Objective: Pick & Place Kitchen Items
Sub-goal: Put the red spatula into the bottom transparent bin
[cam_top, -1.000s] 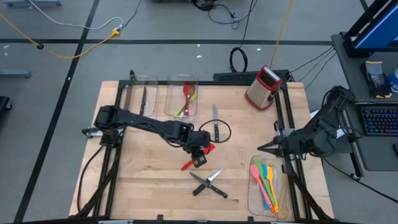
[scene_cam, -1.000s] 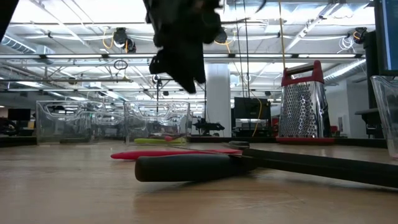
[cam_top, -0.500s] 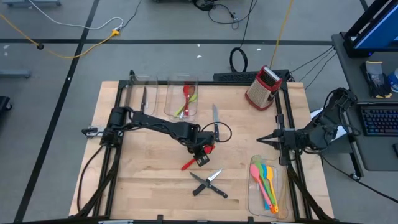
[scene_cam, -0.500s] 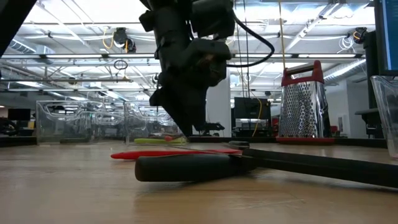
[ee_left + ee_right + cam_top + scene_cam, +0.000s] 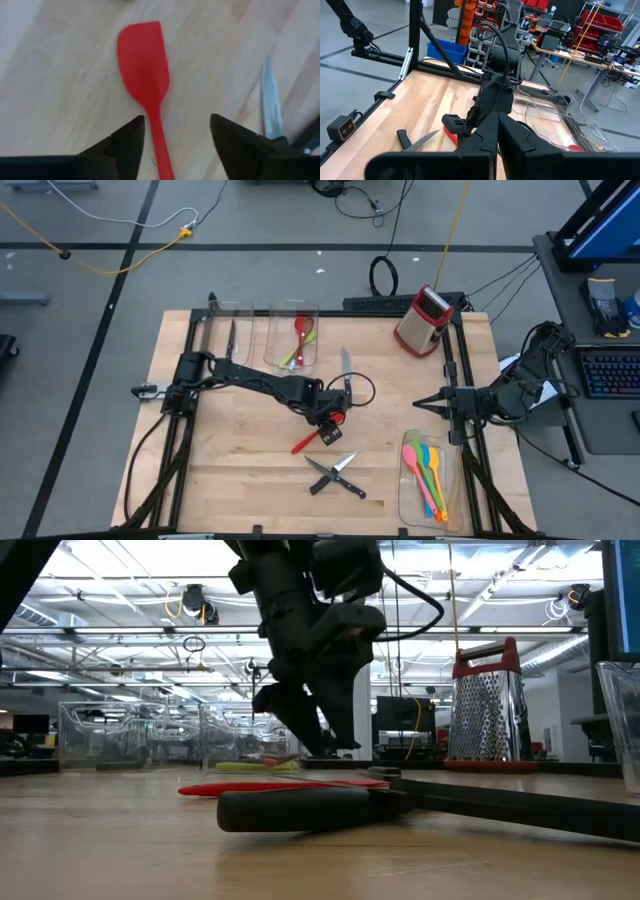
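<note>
The left end effector (image 5: 174,142) is held spread over the red spatula (image 5: 144,75), whose handle lies between its fingers on the counter (image 5: 230,460); the right end effector (image 5: 422,406) is pressed together

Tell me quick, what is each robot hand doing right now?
Left hand: open, fingers either side of the red spatula handle, not gripping it.
Right hand: closed, holding nothing, waiting at the table's right edge.
</note>
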Controlling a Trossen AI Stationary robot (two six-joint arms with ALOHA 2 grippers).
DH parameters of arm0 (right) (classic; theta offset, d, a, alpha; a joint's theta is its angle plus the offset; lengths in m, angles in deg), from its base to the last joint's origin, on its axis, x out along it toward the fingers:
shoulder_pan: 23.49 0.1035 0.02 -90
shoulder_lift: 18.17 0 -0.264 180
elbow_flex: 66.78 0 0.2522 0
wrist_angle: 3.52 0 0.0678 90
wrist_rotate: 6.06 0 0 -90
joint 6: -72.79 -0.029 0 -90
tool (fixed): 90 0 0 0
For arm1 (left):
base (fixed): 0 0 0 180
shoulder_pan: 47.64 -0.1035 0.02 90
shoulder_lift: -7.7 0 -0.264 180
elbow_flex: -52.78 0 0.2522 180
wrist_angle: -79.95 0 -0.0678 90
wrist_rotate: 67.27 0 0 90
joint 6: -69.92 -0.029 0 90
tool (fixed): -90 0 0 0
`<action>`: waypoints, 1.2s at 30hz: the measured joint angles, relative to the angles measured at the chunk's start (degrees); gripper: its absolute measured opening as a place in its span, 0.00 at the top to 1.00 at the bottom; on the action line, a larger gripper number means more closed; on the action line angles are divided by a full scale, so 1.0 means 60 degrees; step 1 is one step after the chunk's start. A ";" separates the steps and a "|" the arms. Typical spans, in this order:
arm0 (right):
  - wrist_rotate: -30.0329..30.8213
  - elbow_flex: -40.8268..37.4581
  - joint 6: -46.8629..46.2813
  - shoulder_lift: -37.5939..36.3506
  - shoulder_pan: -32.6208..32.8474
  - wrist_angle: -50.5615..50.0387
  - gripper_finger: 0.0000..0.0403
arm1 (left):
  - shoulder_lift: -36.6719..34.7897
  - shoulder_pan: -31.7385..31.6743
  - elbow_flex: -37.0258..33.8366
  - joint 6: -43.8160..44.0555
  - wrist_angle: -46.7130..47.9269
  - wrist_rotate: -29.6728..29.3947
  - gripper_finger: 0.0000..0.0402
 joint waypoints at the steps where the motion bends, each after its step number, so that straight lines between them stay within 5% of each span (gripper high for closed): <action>1: 0.0000 0.0000 0.0000 0.0000 0.0000 0.0000 0.99 | 0.0000 0.0031 0.0000 -0.0034 0.0027 -0.0129 0.40; 9: 0.0000 0.0000 0.0000 0.0000 0.0000 0.0015 0.99 | 0.0064 0.0236 0.0002 -0.0088 0.0110 -0.0816 0.29; 21: -0.0002 0.0000 -0.0040 0.0004 0.0000 0.0102 0.99 | 0.1232 0.0561 0.0066 -0.0302 0.0048 -0.1097 0.42; 26: -0.0002 0.0000 -0.0044 0.0000 0.0000 0.0124 0.99 | 0.1439 0.0561 0.0087 -0.0382 0.0311 -0.1324 0.56; 34: 0.0000 0.0000 -0.0087 0.0000 0.0000 0.0124 0.99 | 0.1443 0.0565 0.0073 -0.0378 0.0305 -0.2101 0.94; 36: -0.0003 0.0000 -0.0164 0.0000 0.0000 0.0121 0.99 | 0.1443 0.0526 0.0073 -0.0316 0.0251 -0.2111 0.97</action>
